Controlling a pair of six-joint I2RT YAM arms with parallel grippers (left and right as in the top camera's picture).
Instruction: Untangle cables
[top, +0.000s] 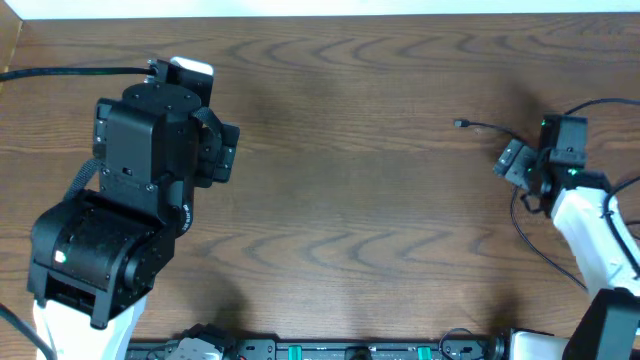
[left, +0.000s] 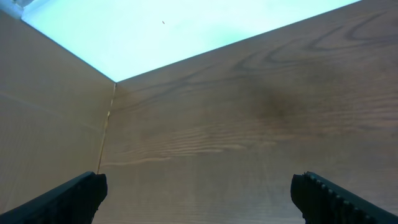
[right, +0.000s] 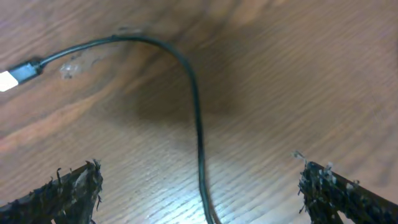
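The black cable (right: 198, 112) lies on the table (top: 350, 200), at the 3 o'clock side in the overhead view. In the right wrist view it comes in at 6 o'clock and runs straight up between the two fingers of the right gripper (right: 198, 171). Then it bends toward 10 o'clock and ends in a small plug (right: 25, 71). The fingers stand wide apart, one on each side of the cable, and neither touches it. From above, the plug lies at 10 o'clock of this gripper. The other part of the cable goes under the right arm (top: 590, 230), where the thin dark lines cannot be told from the arm's own wires. The left gripper (left: 199, 186), at 9 o'clock of the table, is also spread wide over the wood, well apart from the cable.
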